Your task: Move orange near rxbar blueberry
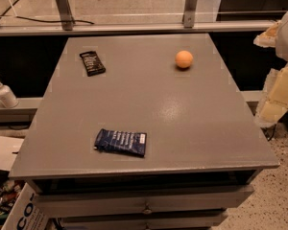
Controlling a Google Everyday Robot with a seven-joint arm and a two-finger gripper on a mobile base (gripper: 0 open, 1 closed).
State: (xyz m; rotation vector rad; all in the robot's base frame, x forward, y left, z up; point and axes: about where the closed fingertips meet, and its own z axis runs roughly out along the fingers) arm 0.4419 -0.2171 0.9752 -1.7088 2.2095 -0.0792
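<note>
The orange is a small round fruit resting on the far right part of the grey table top. The rxbar blueberry, a flat dark blue wrapper with white lettering, lies near the table's front edge, left of centre. The two are far apart. My gripper shows as pale cream parts at the right edge of the view, off the table's right side, well away from both the orange and the bar. It holds nothing that I can see.
A smaller black wrapper lies at the far left of the table. A white pump bottle stands on a ledge to the left. Metal rails run behind the table. Drawers sit below the front edge.
</note>
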